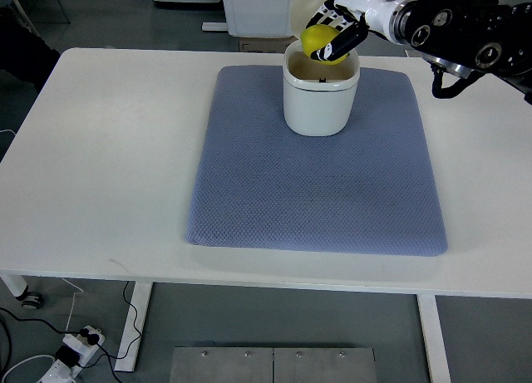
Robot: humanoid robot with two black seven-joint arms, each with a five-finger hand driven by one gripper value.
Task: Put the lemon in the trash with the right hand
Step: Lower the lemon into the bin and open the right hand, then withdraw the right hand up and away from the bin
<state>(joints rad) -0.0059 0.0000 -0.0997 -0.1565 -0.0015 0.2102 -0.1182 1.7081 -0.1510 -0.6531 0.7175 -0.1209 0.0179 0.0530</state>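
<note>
A yellow lemon hangs just over the open mouth of a white trash bin, held in my right hand. The hand's black and white fingers curl around the lemon from the far side and the right. Its arm comes in from the upper right edge of the picture. The bin stands upright near the far edge of a blue-grey mat, with its round lid tipped up behind it. My left arm does not show.
The mat lies on a white table. White furniture stands beyond the table's far edge. Below the near edge are a table leg, cables and a power strip on the floor.
</note>
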